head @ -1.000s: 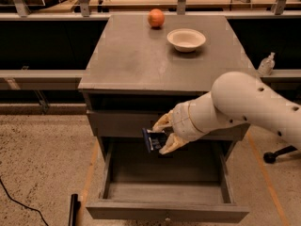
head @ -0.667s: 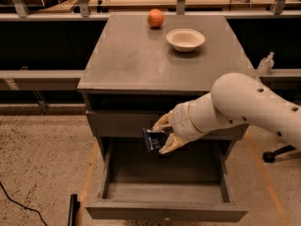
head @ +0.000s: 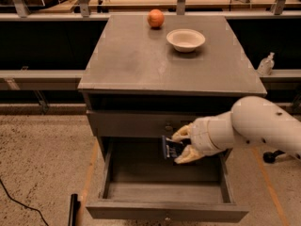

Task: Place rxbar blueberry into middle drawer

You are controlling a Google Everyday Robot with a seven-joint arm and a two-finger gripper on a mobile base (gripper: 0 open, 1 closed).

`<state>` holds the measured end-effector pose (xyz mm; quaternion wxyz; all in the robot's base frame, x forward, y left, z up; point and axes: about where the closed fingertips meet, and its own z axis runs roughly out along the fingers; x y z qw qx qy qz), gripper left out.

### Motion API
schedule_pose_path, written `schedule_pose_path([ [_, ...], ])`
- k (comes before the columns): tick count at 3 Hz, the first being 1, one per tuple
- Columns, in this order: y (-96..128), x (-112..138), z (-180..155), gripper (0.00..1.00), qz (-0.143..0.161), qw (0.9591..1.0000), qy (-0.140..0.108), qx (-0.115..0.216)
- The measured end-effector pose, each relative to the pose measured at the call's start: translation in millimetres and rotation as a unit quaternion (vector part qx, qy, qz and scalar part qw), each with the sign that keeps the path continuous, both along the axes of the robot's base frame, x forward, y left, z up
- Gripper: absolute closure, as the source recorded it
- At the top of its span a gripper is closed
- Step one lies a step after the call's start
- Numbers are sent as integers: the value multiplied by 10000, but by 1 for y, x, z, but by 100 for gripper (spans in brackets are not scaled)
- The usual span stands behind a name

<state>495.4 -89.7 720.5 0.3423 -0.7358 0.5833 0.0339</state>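
Now, pale pincer [head: 182, 145] pinching the dark flat snack bar [head: 170, 148], held over the open grey wooden drawer [head: 160, 209], round orange [head: 155, 18] and shallow bowl [head: 186, 39] on the matte grey surface [head: 136, 60].

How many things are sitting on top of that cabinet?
2: an orange at the back and a bowl right of it. The tool holds the rxbar blueberry over the open middle drawer.

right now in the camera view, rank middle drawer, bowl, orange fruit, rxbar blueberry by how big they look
1. middle drawer
2. bowl
3. orange fruit and rxbar blueberry: these look alike. The bar is partly hidden in the claw holding it above the open drawer, so no ranking.
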Motion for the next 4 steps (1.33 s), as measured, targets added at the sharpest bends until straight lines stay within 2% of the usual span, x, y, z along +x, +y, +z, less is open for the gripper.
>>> schedule_pose_path([
  [1,-52,-3,-44,100,-734,9968,314,57],
  [2,-86,5,-90,100,-1049,9926,607,26],
  [3,-97,20,-133,82,-1094,9900,885,0],
  [4,-107,29,-180,58,-1097,9876,1124,-13],
])
